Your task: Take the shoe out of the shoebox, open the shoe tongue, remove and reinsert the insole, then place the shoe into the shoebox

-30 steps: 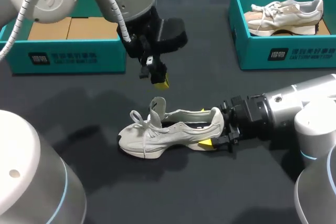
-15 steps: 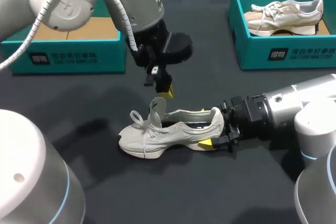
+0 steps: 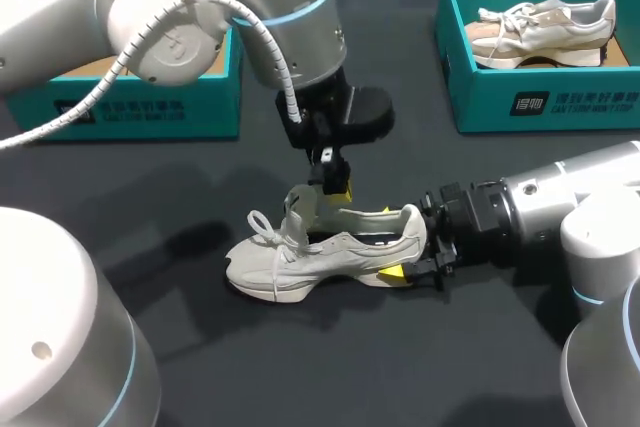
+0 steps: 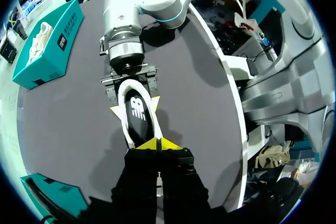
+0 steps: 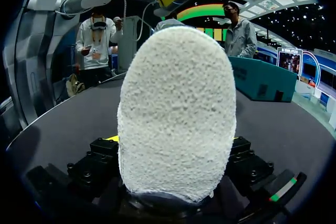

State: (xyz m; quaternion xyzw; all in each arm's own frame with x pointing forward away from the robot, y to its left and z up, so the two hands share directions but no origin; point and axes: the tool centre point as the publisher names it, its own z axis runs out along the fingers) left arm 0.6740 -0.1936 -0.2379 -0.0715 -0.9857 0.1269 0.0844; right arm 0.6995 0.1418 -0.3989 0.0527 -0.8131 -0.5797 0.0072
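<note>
A white sneaker (image 3: 320,250) lies on the dark table, toe to the left, tongue (image 3: 298,202) standing up. My right gripper (image 3: 389,242) is shut on its heel, one yellow tip on each side. The heel (image 5: 176,114) fills the right wrist view. My left gripper (image 3: 338,190) is shut and empty, hanging just above the shoe's opening behind the tongue. In the left wrist view its joined yellow tips (image 4: 157,144) sit over the black insole (image 4: 138,113). A teal shoebox (image 3: 150,112) stands at the back left.
A second teal shoebox (image 3: 545,105) at the back right holds another pale sneaker (image 3: 545,29). Brown cardboard shows inside the left box. Bare dark table lies in front of the shoe and between the boxes.
My left arm has swung right and down, bringing its shut gripper from above the table to just over the shoe's opening. The right arm and shoe have stayed put.
</note>
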